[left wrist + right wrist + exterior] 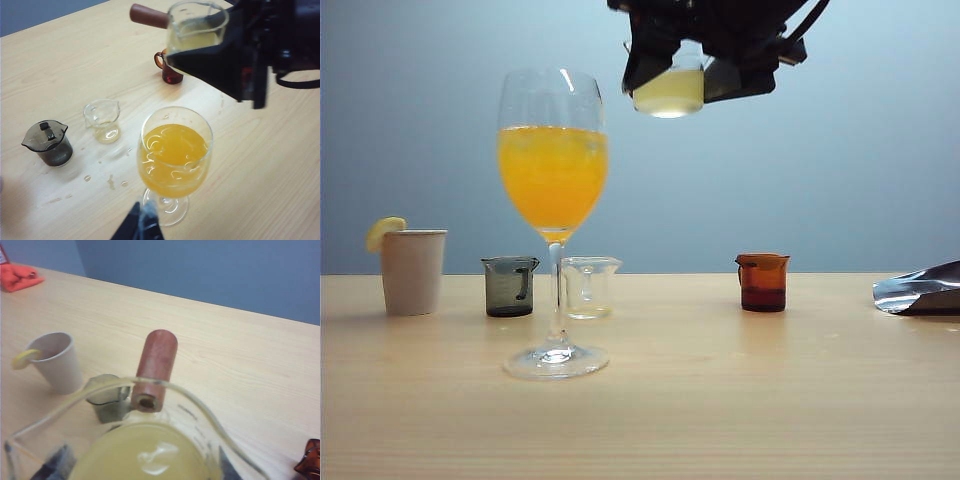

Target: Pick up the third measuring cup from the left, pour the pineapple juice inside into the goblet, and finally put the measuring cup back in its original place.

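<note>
My right gripper is shut on the third measuring cup, a clear spouted cup with a reddish-brown handle. It hangs upright, high above the table, just right of the goblet's rim. Pale yellow pineapple juice fills its lower part. The goblet stands on the table and holds deep orange liquid. In the left wrist view the cup is above and beyond the goblet. My left gripper is high above the table, its fingers together with nothing between them.
On the table stand a paper cup with a lemon slice, a grey cup, a small clear cup and an amber cup. A foil bag lies far right. Spilled drops lie near the goblet. An orange cloth lies far off.
</note>
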`<state>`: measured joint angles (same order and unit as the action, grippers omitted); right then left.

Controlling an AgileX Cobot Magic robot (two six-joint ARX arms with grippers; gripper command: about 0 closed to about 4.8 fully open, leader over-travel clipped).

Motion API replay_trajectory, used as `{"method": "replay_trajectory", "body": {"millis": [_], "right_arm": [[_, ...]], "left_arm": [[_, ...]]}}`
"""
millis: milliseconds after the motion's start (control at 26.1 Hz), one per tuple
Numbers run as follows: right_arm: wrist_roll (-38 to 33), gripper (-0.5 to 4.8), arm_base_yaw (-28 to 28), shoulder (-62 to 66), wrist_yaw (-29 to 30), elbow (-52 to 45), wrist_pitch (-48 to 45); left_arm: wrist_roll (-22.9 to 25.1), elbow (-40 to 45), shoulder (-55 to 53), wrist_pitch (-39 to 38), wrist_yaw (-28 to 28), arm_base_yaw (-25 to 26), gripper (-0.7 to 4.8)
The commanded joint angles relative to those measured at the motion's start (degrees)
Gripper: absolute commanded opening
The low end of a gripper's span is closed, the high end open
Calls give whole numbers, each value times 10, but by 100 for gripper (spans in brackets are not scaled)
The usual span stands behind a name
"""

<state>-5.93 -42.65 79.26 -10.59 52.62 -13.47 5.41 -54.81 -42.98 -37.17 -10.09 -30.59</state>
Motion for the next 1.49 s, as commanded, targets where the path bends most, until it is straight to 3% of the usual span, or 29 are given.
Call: {"method": "replay_trajectory", "body": {"millis": [38,153,688,1492], "right_arm": [[6,209,-18,-33,0,-15,-16],[35,210,-39,-52,0,-28,-10],[39,209,-42,-54,2,-27,-17],[203,209,-43,-54,43,-6,3]], "left_arm": [[1,-2,1,4,-2,0,-5],[1,-2,1,4,-2,0,-5],[1,-2,1,4,-2,0,-5],[1,-2,1,4,-2,0,-5]]}}
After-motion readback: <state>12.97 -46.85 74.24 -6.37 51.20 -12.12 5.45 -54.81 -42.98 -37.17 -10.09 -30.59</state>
